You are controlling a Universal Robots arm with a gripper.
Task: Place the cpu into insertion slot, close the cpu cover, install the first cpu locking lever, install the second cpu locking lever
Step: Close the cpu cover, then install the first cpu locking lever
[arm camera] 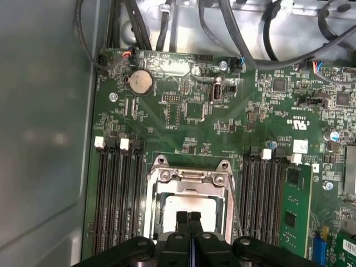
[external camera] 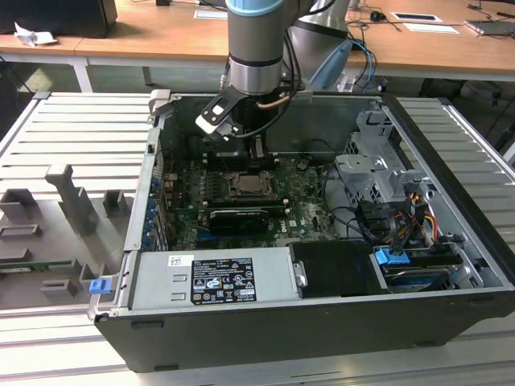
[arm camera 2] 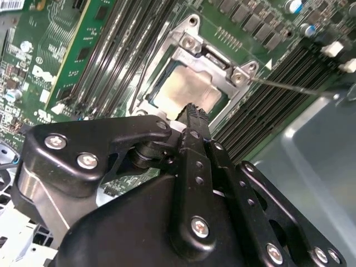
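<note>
First wrist view showed the gripper point(arm camera: 189, 218), tips pressed together and empty, just above the cpu point(arm camera: 208, 208), seated under the cover point(arm camera: 153, 206) in the middle of the board point(arm camera: 167, 128); pressing lower could gouge its lid.

In the first wrist view the cpu point(arm camera: 189, 203) has a pale silvery-grey top, framed by the bright silvery cpu cover point(arm camera: 186, 177). Both sit on a green motherboard point(arm camera: 183, 133) speckled with small black chips and fine pale tracks, with black memory slots point(arm camera: 117, 194) tipped by white clips, a silver coin cell point(arm camera: 140, 82) and the black gripper point(arm camera: 189, 218). In the exterior view the arm point(external camera: 256, 48) is silver-grey under a light blue band, the case point(external camera: 322, 338) dark grey, the power supply point(external camera: 161, 281) pale grey with a black-and-white label, a connector point(external camera: 392, 259) at lower right bright blue, and the table point(external camera: 72, 129) ribbed light grey.
</note>
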